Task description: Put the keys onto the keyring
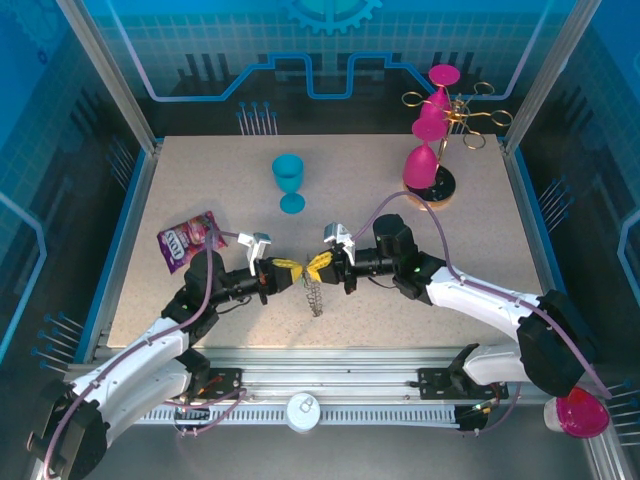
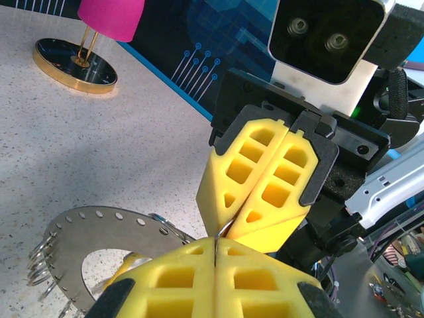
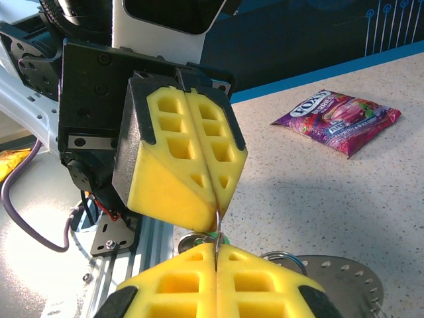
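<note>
Top external view: a speckled tabletop (image 1: 200, 180) carries a gold rack (image 1: 445, 189) of pink goblets at the far right, a blue goblet (image 1: 290, 180) and a purple sweet bag (image 1: 188, 240). At the middle front, the left end effector (image 1: 298, 270) and right end effector (image 1: 310, 269) meet tip to tip. Each has its yellow pads pressed together on a thin wire (image 3: 217, 228). The keyring (image 1: 315, 297), a perforated metal loop, sits just below them.
</note>
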`<state>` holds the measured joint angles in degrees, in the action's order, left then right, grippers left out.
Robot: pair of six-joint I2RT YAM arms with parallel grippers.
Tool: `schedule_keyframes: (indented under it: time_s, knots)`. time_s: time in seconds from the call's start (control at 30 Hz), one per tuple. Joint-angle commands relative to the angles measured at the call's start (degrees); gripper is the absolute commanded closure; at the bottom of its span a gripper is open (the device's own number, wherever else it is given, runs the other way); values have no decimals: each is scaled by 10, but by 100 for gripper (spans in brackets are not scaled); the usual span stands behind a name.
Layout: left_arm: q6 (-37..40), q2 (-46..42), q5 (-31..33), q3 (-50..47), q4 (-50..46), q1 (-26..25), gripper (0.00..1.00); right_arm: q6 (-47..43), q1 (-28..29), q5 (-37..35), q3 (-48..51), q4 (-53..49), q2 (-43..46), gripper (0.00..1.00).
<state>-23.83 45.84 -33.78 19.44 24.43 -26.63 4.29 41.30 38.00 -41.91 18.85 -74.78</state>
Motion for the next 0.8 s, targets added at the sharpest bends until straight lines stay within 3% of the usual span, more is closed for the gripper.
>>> schedule_keyframes:
  time_s: [0.0, 0.77]
  knots:
    - [16, -3, 40, -2, -25, 3, 100, 8, 7, 42, -22, 12, 20, 100]
    - [20, 19, 75, 18, -83, 3, 100, 24, 29, 53, -33, 39, 14, 100]
